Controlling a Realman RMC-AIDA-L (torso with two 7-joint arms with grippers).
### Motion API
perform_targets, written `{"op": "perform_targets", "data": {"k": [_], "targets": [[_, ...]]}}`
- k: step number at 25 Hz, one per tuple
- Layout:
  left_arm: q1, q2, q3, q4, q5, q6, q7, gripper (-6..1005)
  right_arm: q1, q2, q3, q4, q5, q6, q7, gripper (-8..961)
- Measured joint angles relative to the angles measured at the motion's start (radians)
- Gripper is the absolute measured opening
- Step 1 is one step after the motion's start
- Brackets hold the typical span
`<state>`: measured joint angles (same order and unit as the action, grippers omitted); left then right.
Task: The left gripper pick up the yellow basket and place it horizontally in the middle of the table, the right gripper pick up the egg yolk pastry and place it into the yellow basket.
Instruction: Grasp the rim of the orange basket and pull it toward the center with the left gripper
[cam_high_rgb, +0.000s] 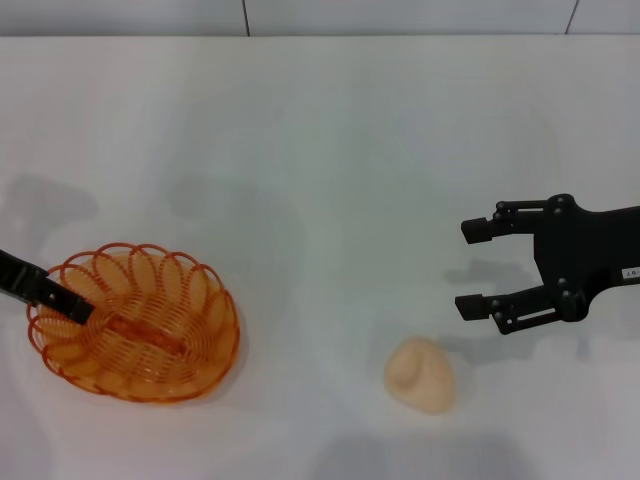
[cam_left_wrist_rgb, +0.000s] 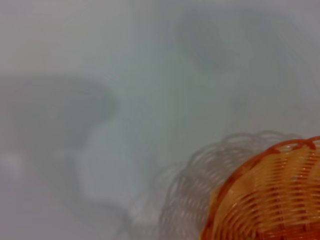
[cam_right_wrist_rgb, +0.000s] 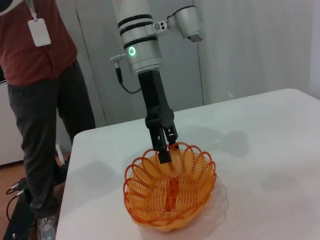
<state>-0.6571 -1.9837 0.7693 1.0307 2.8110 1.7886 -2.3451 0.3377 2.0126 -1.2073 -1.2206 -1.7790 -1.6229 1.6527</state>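
The yellow basket (cam_high_rgb: 135, 325) is at the front left of the white table (cam_high_rgb: 320, 130). My left gripper (cam_high_rgb: 72, 305) reaches in from the left edge and is shut on the basket's left rim. The right wrist view shows its fingers (cam_right_wrist_rgb: 164, 145) pinching the rim of the basket (cam_right_wrist_rgb: 170, 192), which tilts slightly. The left wrist view shows part of the basket (cam_left_wrist_rgb: 270, 195) with its shadow offset on the table. The egg yolk pastry (cam_high_rgb: 421, 375) lies at the front right. My right gripper (cam_high_rgb: 466, 268) is open and empty, hovering just behind and to the right of the pastry.
A person in a red top (cam_right_wrist_rgb: 42, 60) stands beyond the table's left end in the right wrist view. The table's far edge (cam_high_rgb: 320, 37) meets a tiled wall.
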Motion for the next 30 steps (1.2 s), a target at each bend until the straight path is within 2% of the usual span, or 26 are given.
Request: {"op": "perform_targets", "data": {"k": [8,25,30], "targets": [[-0.002,0.001,0.005,-0.004,0.014,-0.021,-0.014,783,-0.004,0.0,0.0,0.003,0.0,0.0,-0.001,857],[-0.025,0.008,0.007,-0.064,0.023,-0.07,-0.029,673,0.001,0.0,0.006,0.012,0.0,0.0,-0.001,857],[-0.026,0.007,0.015,-0.066,0.023,-0.071,-0.029,449,0.003,-0.001,0.009,0.013,0.0,0.0,-0.001,857]]}}
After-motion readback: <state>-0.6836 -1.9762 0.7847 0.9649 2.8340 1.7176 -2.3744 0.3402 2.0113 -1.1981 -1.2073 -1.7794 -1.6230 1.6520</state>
